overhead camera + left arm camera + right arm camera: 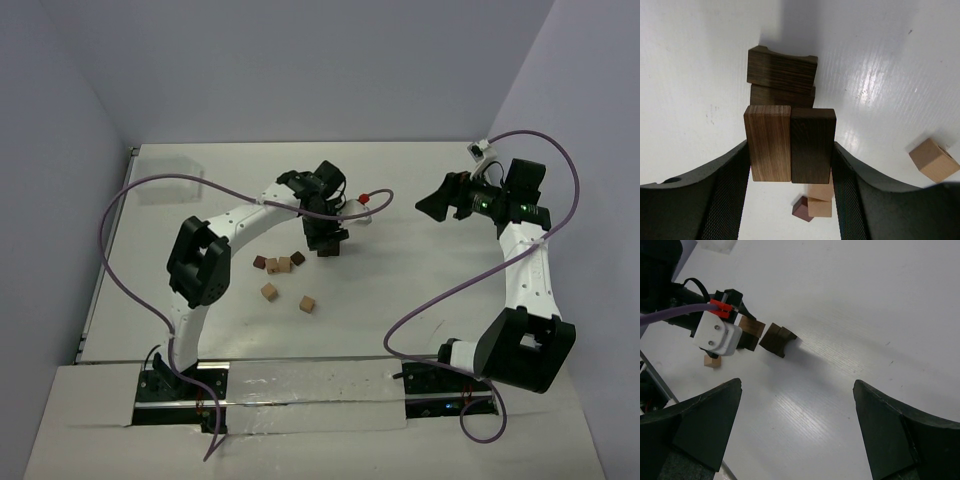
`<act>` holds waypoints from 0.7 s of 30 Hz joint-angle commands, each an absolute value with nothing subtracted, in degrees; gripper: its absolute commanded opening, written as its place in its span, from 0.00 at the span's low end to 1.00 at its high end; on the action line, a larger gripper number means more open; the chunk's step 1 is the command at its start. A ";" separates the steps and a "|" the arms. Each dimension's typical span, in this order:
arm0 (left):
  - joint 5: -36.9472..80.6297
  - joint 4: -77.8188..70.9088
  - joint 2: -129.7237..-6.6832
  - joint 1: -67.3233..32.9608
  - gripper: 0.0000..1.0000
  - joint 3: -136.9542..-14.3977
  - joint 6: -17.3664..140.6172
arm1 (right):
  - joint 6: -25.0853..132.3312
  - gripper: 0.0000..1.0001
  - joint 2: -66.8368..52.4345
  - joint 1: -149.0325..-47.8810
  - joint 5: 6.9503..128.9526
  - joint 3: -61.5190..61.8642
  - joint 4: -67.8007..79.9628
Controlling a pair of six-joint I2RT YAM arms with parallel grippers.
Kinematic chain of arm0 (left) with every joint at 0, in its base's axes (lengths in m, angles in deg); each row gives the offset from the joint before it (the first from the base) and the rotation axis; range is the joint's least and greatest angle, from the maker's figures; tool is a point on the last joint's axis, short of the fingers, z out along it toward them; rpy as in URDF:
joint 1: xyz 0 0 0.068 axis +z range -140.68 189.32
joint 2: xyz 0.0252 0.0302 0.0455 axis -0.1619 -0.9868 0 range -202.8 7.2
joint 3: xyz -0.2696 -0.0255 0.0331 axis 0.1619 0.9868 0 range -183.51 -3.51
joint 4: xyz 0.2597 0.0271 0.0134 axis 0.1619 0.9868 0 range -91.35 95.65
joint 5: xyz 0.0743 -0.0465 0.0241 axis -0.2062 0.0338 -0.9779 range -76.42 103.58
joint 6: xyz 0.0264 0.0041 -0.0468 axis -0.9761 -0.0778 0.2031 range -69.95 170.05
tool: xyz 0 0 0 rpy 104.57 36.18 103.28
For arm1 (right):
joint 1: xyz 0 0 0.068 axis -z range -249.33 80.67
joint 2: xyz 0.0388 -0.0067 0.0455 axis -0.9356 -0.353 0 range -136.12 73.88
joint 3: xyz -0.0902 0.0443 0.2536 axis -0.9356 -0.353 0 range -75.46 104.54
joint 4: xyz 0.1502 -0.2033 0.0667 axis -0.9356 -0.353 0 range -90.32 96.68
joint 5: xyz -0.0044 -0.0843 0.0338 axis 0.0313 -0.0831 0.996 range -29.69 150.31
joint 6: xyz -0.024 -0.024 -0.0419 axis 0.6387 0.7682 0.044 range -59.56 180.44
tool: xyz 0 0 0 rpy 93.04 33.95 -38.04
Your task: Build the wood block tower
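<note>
Left gripper (328,238) mid-frame clamped on two brown blocks (790,145) side by side, dark stack (782,75) just beyond them, loose cubes (307,303) lower left, right gripper (435,207) upper right, jaws wide, empty

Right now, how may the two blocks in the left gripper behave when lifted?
The pair of wood blocks looks stiff and flat-faced, so it probably will not bend. Only side pressure joins the two, so one may slip down. Square edges make rolling unlikely.
</note>
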State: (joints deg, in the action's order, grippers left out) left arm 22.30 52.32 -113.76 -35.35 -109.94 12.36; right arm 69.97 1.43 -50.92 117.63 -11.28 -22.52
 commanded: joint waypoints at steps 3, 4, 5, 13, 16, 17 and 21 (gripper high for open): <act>25.08 50.62 -116.33 -35.68 0.23 -113.62 9.10 | 67.81 1.00 1.13 -50.61 118.18 -10.60 -19.26; 25.17 50.44 -116.82 -35.68 0.23 -113.86 8.79 | 67.82 1.00 0.96 -50.61 117.77 -10.60 -19.33; 25.25 50.42 -117.19 -35.68 0.24 -113.97 8.59 | 67.82 1.00 0.93 -50.61 117.48 -10.60 -19.27; 26.26 49.66 -119.16 -34.96 0.24 -115.76 7.45 | 67.45 1.00 0.74 -50.61 117.70 -11.05 -18.69; 26.67 50.06 -120.26 -34.96 0.25 -117.32 6.88 | 67.38 1.00 0.58 -50.61 117.79 -11.13 -18.55; 26.69 50.10 -120.47 -34.89 0.25 -117.45 6.77 | 67.38 1.00 0.58 -50.61 117.79 -11.13 -18.53; 26.92 50.49 -121.66 -34.89 0.26 -119.21 5.98 | 67.33 1.00 0.58 -50.61 117.78 -11.09 -18.32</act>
State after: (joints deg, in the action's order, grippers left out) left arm 24.58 51.47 -120.43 -35.04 -115.63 7.96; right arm 67.74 0.72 -50.92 117.11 -11.30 -20.63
